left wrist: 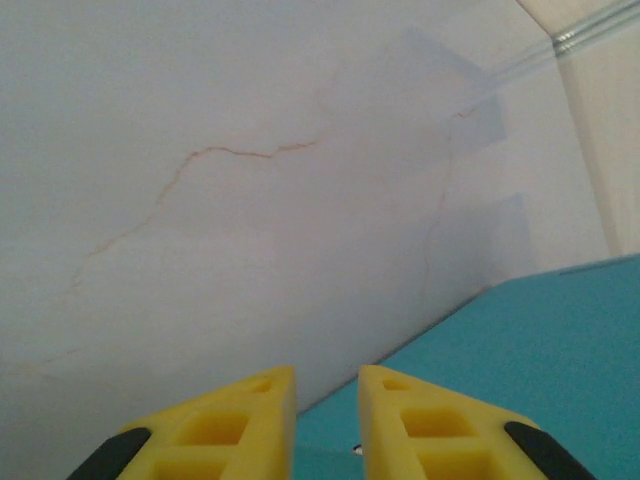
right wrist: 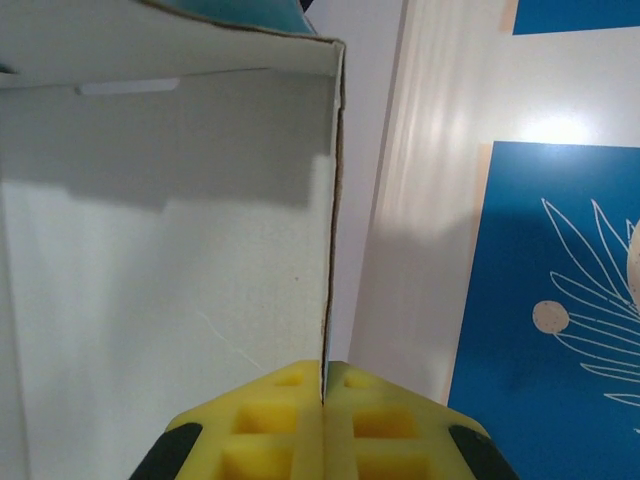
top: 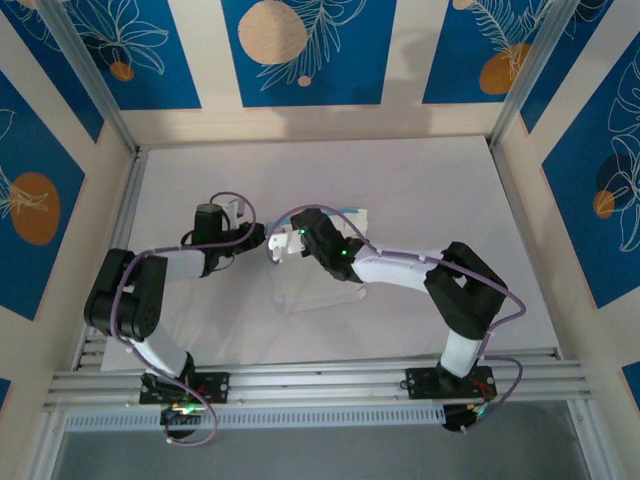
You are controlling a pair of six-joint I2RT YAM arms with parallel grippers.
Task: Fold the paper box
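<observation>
The box [right wrist: 170, 280] lies half-formed with bare table [top: 430, 190] on every side of it, well clear of the enclosure walls. Both arms reach in so that their tips meet over it.

The right gripper [right wrist: 325, 372] is at the box's corner, its yellow fingers [right wrist: 270, 400] pressed together on the thin brown edge [right wrist: 333, 200] of one upright wall. That wall's white inner face rises to the left of the pinch. A second white panel crosses the top and meets the wall at a square corner, with a little blue showing above it. The pinch seems meant to keep the wall standing, since thin card would likely sag back flat if freed.

The left gripper [left wrist: 327, 378] hangs low at the box's other side. Its fingers are a little apart with nothing caught between them. Beyond its tips the box's blue face [left wrist: 540, 350] slopes up to the right, and the white table lies behind. With the jaws parted and aimed at that blue panel, this hand looks ready to take or push a flap while the other one braces.

The fold looks partly done: one corner is up, and the sheet's near part is flat on the table. The main risk is the pinched wall buckling if the left side pushes too hard.
</observation>
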